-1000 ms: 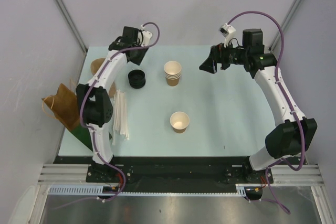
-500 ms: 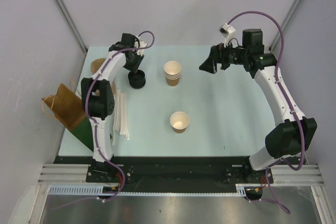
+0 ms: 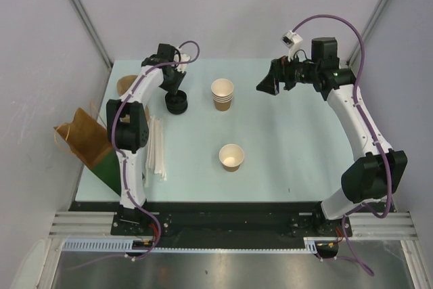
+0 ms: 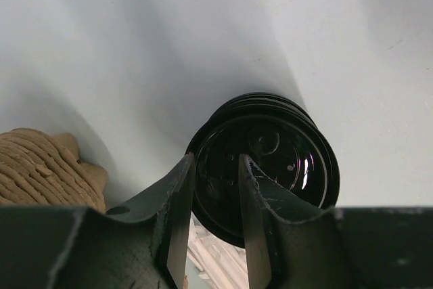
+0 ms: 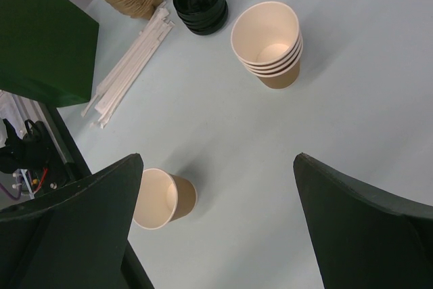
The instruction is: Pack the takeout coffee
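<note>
The takeout coffee cup (image 3: pixel 231 156) stands upright at mid-table, tan outside, its cream inside showing; the right wrist view has it by the left finger (image 5: pixel 162 197). My left gripper (image 3: pixel 176 93) is down on a stack of black lids (image 3: pixel 178 104). In its wrist view the jaws (image 4: pixel 215 167) are narrowed and astride the near rim of the top lid (image 4: pixel 284 153), with a gap still showing between rim and fingers. My right gripper (image 3: pixel 267 86) hangs high at the back right, wide open (image 5: pixel 218 160) and holding nothing.
A stack of nested tan cups (image 3: pixel 222 94) stands right of the lids. White wrapped straws (image 3: pixel 157 147) lie along the left side. Tan sleeves (image 3: pixel 125 86) sit at the back left. The green bag (image 3: pixel 84 137) lies open over the table's left edge.
My left gripper came down from behind onto the lid stack, and its jaws narrowed. The right arm and the cups stayed still.
</note>
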